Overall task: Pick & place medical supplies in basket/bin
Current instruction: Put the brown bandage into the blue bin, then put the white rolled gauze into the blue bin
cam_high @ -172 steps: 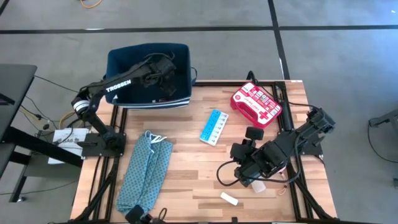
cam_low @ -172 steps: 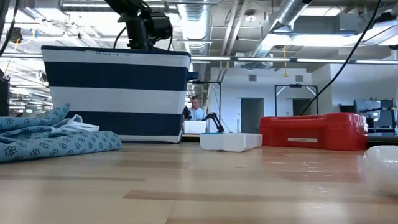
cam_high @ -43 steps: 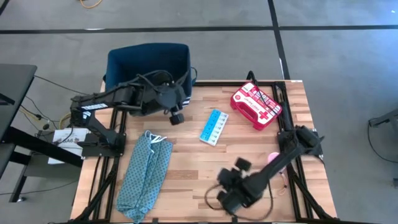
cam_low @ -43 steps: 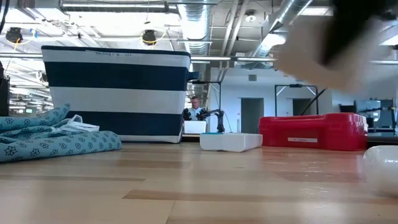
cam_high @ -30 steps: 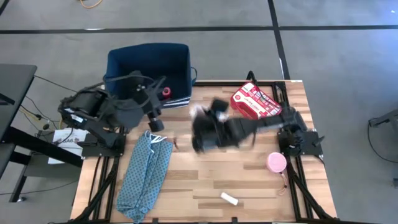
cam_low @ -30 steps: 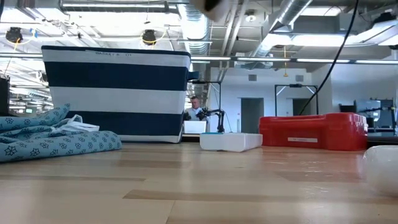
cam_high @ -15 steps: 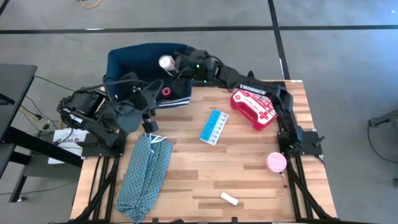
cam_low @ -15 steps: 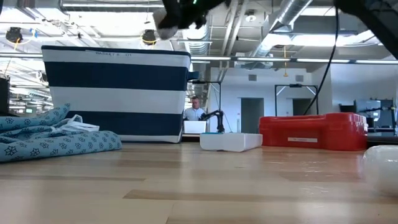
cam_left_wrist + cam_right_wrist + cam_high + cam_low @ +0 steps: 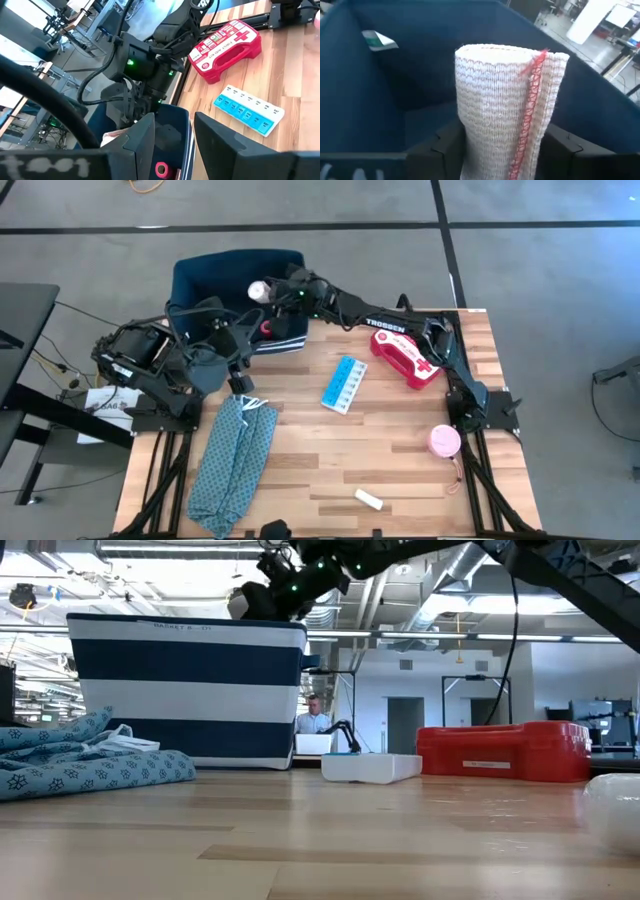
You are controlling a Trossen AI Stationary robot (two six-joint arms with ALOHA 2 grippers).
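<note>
My right gripper (image 9: 270, 291) reaches from the table's right side over the navy blue bin (image 9: 210, 285) and is opening around a white knitted bandage roll (image 9: 507, 105) with a red stitched edge. In the low view the right gripper (image 9: 272, 590) hangs just above the striped bin's rim (image 9: 190, 622). A small red-and-pink thing (image 9: 266, 328) and a white packet (image 9: 379, 39) lie inside the bin. My left gripper (image 9: 240, 376) is open, held back at the table's left above the teal cloth's far end (image 9: 245, 405). My right gripper has the bandage roll between its two fingers (image 9: 445, 145), one on each side of the roll's end nearest the wrist (image 9: 495, 150). The fingers reach in from the table's right, slanting down. The roll (image 9: 258, 291) is lifted clear over the bin's opening and points away along the fingers.
On the table lie the red first-aid case (image 9: 408, 352), the light blue pill box (image 9: 344, 383), a pink tape roll (image 9: 444, 441) near the right edge, a white packet (image 9: 368, 499) near the front, and the teal cloth (image 9: 235, 460).
My right arm has swung from above the table's middle toward the far left, carrying the white roll over the bin, and in the last half second has come down toward the bin's rim. The left arm has risen and drawn back from the bin.
</note>
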